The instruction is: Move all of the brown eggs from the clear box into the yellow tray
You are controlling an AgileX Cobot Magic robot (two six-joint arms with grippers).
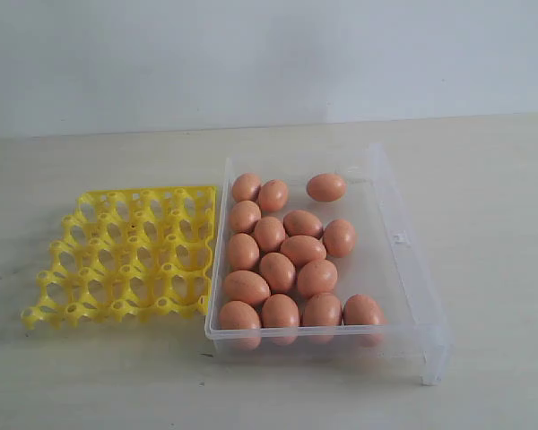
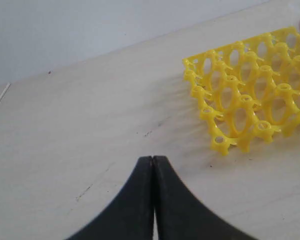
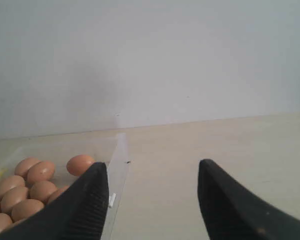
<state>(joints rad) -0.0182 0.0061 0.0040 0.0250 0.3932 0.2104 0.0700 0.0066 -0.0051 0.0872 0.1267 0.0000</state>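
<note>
Nearest the exterior camera is the front wall of the clear box (image 1: 394,345). Four of the brown eggs (image 1: 281,269) lie in a row against the inside of it. The rest crowd the half of the box toward the yellow tray (image 1: 125,255), touching one another. One egg lies apart near the box's far wall, and the box's other half shows bare floor. Sixteen eggs can be counted, all in the box. The tray lies flat on the pale table (image 1: 484,179) just beside the box's long side. Whether its edge touches that wall cannot be told. Behind the box the table runs back to a plain light wall (image 1: 269,54).

The left gripper (image 2: 152,160) has its dark fingers pressed together, holding nothing. It is above bare table on the far side of the tray (image 2: 250,100) from the box. Only part of the tray is in its frame.

The right gripper (image 3: 152,165) is spread wide and grips nothing. It is by one side of the box (image 3: 119,155). One finger covers part of that wall and some of the eggs (image 3: 27,192) behind it.

The box's clear walls are hard to trace against the table. Its rim on the side away from the tray looks doubled, with a small tab, but the shape is unclear.
</note>
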